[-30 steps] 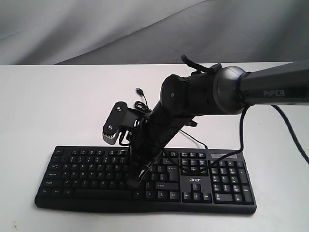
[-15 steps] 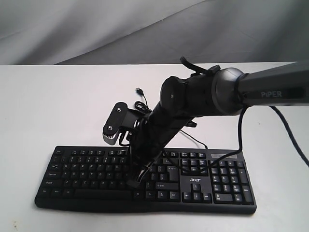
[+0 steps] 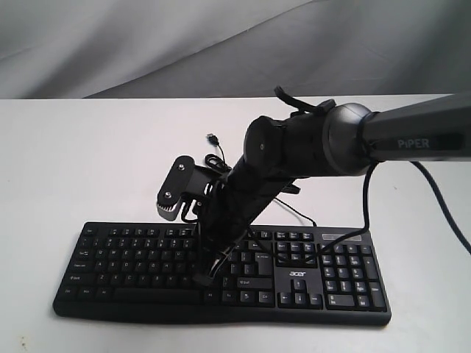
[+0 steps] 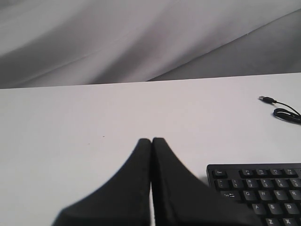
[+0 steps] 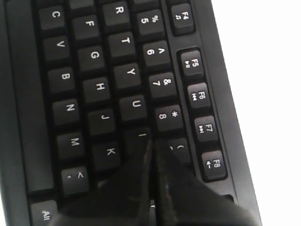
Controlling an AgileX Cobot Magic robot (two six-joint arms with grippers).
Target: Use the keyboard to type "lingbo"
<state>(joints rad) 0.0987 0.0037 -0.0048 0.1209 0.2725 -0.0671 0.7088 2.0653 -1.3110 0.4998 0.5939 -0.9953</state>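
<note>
— Little has moved in the last second: your right arm (image 3: 309, 143) has settled a trace lower, and the keyboard (image 3: 132, 257) lies just where it did.

— Agreed. You have the keyboard on the white table (image 3: 88, 162), close to its near edge. Its long side runs left to right, with the number pad (image 3: 353, 276) at the right end.

— Your right gripper (image 5: 151, 143) reaches in from the right and slants down to the letter block. Its two fingers are pressed together with nothing between them.

— In your right wrist view the joined tips sit at the edge of the I key (image 5: 135, 137), beside the 9 key (image 5: 181, 148). U, J and K show uncovered next to them. You cannot tell from these pictures whether the tips press a key or only touch it.

— Your left gripper (image 4: 151, 141) is closed too, fingers flat against each other and empty. It points out over bare table, left of the keyboard's far left corner where the Esc key (image 4: 219, 173) shows, and apart from it.

— Behind the keyboard your cable (image 3: 215, 156) coils on the table. Its plug (image 3: 211, 137) lies farther back, loose on the white surface.

— Grey cloth (image 3: 147, 44) closes the scene beyond the table's far edge.
</note>
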